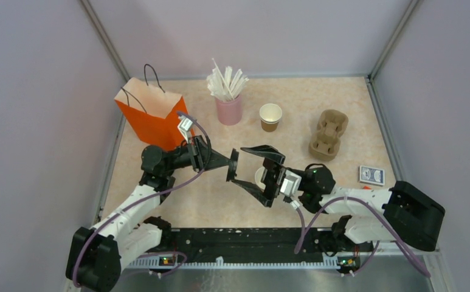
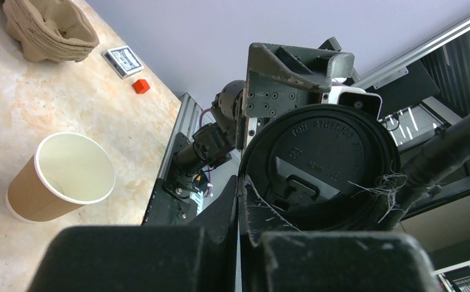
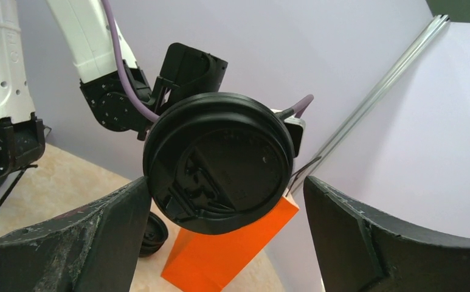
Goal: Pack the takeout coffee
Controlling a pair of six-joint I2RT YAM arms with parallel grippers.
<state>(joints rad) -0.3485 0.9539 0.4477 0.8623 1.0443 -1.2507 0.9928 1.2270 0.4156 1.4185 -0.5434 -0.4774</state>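
My left gripper [image 1: 227, 165] is shut on the rim of a round black lid [image 1: 234, 161] and holds it on edge above the table's middle. In the left wrist view the lid [image 2: 323, 161] fills the right side, pinched at the closed fingertips [image 2: 239, 182]. My right gripper [image 1: 239, 165] is open, and its two fingers flank the lid without touching it. The right wrist view shows the lid [image 3: 217, 164] between the spread fingers [image 3: 98, 231]. An open brown paper cup [image 1: 270, 117] with a white inside stands at the back and another shows in the left wrist view [image 2: 62, 176].
An orange bag [image 1: 153, 118] stands at the back left, behind my left arm. A second black lid [image 3: 150, 234] lies on the table beside the bag [image 3: 232, 255]. A pink cup of straws [image 1: 228, 106] stands at the back middle, and a pulp carrier [image 1: 328, 134] and a card box [image 1: 372, 175] stand to the right.
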